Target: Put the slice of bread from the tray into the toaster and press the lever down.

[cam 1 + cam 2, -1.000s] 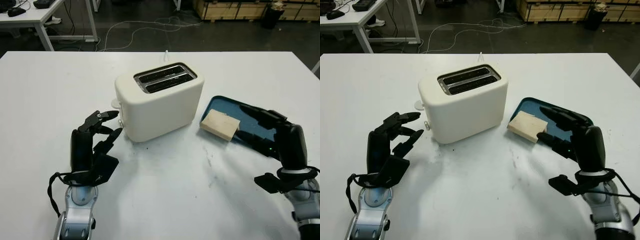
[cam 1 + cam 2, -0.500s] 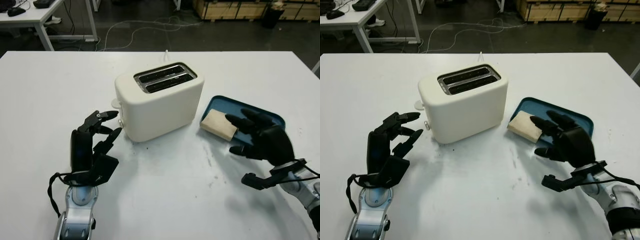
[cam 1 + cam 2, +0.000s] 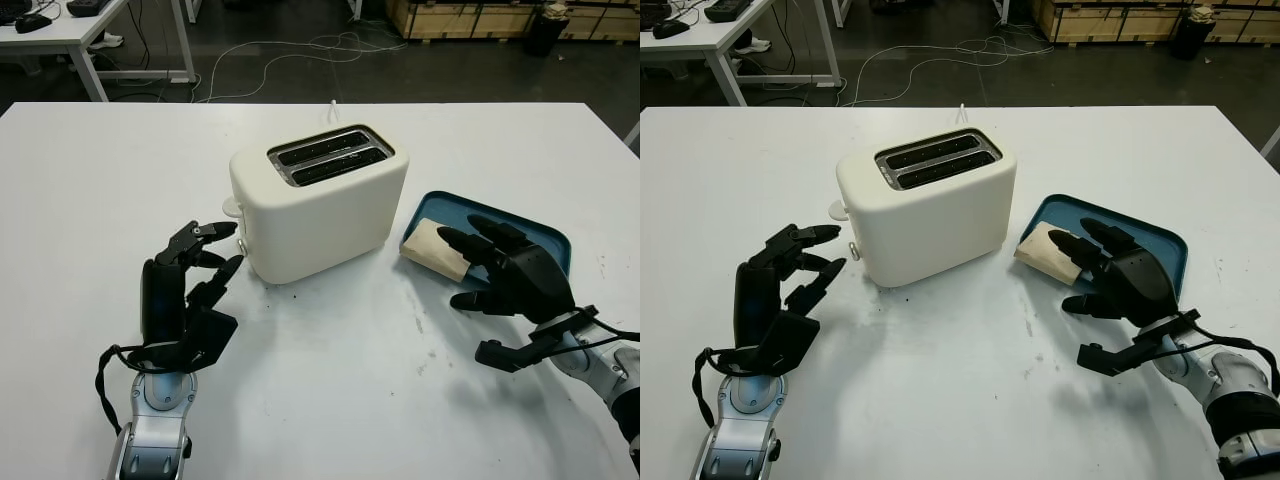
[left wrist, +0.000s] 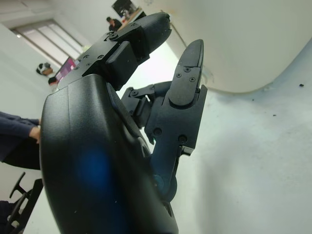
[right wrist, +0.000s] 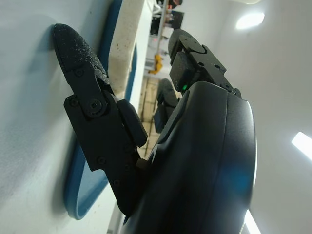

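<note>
A cream two-slot toaster [image 3: 318,200] stands mid-table with both slots empty; its lever [image 3: 243,242] is on the end facing my left hand. The pale bread slice [image 3: 431,249] lies at the near-left end of a blue tray [image 3: 530,240], right of the toaster. My right hand [image 3: 505,268] is open, its upper fingers lying over the bread and its thumb on the table in front of the tray; the bread edge [image 5: 127,36] stands between the fingers in the right wrist view. My left hand [image 3: 190,285] is open, upright just left of the toaster's lever end.
The white table [image 3: 330,400] reaches across the view with free room in front of the toaster. Behind it lies a dark floor with white cables [image 3: 270,55], another table [image 3: 60,35] at the far left and wooden crates [image 3: 470,18] at the far right.
My right hand has tipped from upright to palm-down and moved left over the tray, its fingers now over the bread. The left hand, toaster and bread have not moved.
</note>
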Tool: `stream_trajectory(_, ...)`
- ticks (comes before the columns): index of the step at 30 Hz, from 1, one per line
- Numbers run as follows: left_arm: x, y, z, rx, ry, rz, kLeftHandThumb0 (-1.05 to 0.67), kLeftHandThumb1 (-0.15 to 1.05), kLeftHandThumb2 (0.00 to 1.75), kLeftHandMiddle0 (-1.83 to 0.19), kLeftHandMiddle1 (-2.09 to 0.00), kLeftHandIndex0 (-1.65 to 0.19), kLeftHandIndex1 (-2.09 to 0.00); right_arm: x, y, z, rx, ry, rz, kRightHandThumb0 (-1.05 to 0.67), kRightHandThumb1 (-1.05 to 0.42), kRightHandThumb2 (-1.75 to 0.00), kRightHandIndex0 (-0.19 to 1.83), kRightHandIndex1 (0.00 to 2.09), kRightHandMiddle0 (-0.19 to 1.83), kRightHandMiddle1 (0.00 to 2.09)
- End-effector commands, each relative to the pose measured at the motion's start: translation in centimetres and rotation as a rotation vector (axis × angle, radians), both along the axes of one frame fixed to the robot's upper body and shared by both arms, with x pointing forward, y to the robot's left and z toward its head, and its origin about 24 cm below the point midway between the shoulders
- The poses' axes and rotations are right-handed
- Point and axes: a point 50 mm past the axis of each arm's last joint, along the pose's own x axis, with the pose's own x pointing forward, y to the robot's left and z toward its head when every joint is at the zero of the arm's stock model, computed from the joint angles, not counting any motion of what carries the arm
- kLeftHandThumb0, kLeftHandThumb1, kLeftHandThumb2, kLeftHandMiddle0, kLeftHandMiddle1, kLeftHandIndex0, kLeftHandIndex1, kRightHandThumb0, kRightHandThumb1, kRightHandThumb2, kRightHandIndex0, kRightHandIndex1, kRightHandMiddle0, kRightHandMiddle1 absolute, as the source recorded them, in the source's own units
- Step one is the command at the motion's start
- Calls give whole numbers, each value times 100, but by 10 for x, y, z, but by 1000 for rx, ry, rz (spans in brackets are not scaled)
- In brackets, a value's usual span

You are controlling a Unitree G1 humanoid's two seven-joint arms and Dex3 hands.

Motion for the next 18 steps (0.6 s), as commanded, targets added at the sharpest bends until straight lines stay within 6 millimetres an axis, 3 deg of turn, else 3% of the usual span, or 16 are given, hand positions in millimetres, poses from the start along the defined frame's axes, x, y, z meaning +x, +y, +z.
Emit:
stream_trajectory(1, 1, 0, 3, 10, -20, -10, -26, 92, 15, -59, -128, -66, -61, 3, -1, 1, -12, -5, -9, -64, -70, -1, 33, 2, 39, 1)
stream_trajectory(18, -2, 0, 11, -2, -36, -34, -25, 92, 16, -59, -130, -65, -61, 15, 11, 15, -151, 65, 26, -65, -71, 0, 35, 3, 39, 2)
